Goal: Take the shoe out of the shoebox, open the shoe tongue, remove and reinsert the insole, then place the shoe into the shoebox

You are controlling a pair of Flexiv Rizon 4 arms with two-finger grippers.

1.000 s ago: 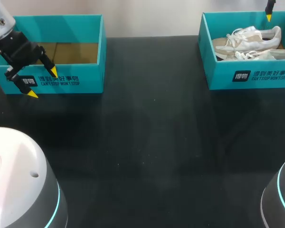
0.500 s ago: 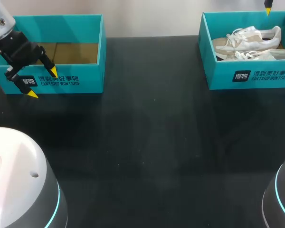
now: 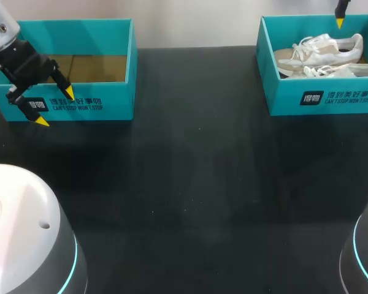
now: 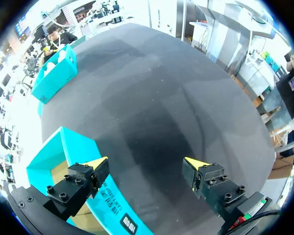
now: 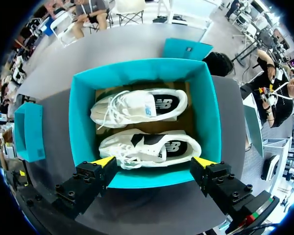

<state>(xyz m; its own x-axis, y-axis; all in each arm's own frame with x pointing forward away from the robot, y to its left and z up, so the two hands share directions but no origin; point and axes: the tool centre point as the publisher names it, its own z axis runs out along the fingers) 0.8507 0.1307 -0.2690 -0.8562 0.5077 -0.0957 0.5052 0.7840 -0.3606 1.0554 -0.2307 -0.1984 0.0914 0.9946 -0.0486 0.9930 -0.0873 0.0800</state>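
Note:
Two white shoes lie side by side in the teal shoebox (image 3: 276, 98) at the table's back right: one shoe (image 3: 325, 48) further back, the other shoe (image 3: 340, 70) nearer the front wall. In the right wrist view the same shoebox (image 5: 83, 122) is under my right gripper (image 5: 154, 162), with one shoe (image 5: 149, 147) just ahead of the fingers and the second shoe (image 5: 137, 105) beyond it. That right gripper (image 3: 358, 22) hangs open over the box's front edge, holding nothing. My left gripper (image 3: 55, 106) stands open at the far left, with nothing between its fingers.
A second teal box (image 3: 113, 101), empty with a brown floor, stands at the back left; my left gripper (image 4: 147, 164) hovers over its front wall (image 4: 73, 152). Black tabletop (image 3: 190, 184) stretches between the two boxes.
My right gripper has shifted slightly left over the shoebox, and both of its yellow tips now show in the head view. The left arm has not moved.

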